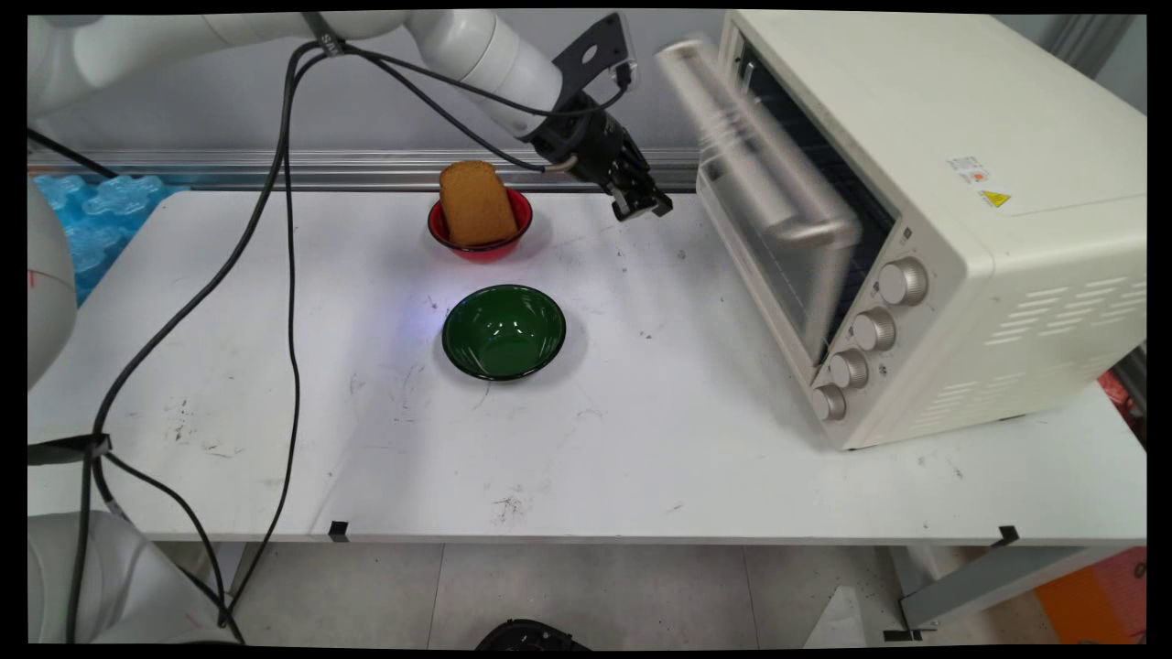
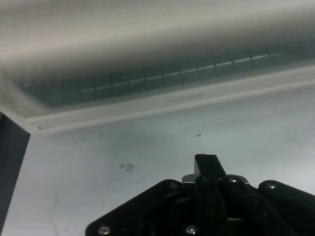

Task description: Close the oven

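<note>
My claw [image 1: 643, 203] is pressed together, empty, hovering above the table [image 1: 641, 439]. The oven [image 1: 925, 210] door [image 1: 769, 201] stands at my 3 o'clock, blurred and partly ajar. Bread [image 1: 476, 203] leans in the red bowl [image 1: 481, 240] at 9 o'clock; the green bowl [image 1: 504, 331] lies at 7 o'clock. Hazard: the door may strike my fingers.

White table [image 1: 641, 458]: oven [image 1: 916, 229]; two bowls [image 1: 504, 331]
</note>
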`<state>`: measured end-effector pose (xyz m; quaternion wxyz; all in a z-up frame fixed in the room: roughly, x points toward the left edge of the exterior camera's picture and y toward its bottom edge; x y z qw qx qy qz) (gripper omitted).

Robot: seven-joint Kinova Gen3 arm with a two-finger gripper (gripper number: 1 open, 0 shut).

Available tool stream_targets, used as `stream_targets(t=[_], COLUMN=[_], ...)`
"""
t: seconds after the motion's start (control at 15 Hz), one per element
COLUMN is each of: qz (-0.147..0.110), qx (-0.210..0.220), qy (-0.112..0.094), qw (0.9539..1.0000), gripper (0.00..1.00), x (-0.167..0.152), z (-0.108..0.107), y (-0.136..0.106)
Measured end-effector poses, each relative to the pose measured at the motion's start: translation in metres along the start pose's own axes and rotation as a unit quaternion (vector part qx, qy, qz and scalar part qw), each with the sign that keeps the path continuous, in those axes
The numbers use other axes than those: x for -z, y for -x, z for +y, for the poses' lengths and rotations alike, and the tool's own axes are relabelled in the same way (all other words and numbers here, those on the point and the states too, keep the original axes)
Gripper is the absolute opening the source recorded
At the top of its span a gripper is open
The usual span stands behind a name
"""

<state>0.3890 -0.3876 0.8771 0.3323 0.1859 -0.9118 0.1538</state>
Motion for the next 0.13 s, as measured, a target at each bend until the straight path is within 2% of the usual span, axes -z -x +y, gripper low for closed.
stream_targets(t=[0.13], qz=[-0.008], qx=[-0.001], qy=[-0.001], qw=[1.0], gripper=[0.0], x=[0.0032], z=[-0.0015], y=[-0.0014])
